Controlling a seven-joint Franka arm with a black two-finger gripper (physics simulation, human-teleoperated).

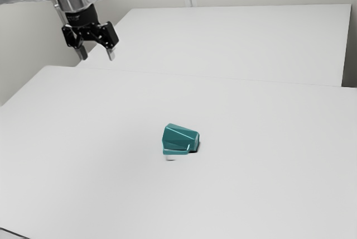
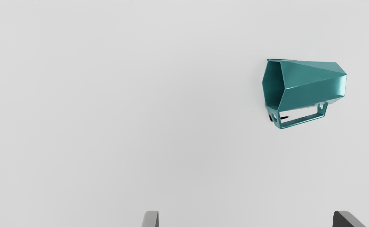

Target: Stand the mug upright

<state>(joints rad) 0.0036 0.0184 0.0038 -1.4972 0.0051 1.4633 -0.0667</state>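
Observation:
High at the exterior view's upper left, my gripper (image 1: pixel 97 56) hangs well above the table with its fingers apart. The teal faceted mug (image 1: pixel 181 137) lies on its side near the middle of the table, far from the hand. In the wrist view, the mug (image 2: pixel 313 83) shows its dark hollow mouth at one end and its closed base at the other, with the angular handle (image 2: pixel 302 122) out to one side. My gripper (image 2: pixel 246 217) is open there, with nothing between the two tips.
The white table (image 1: pixel 100 138) extends around the mug. Beyond its back edge stands another white surface (image 1: pixel 234 43), with pale walls behind. A thin dark line (image 1: pixel 14 233) crosses the exterior view's lower left corner.

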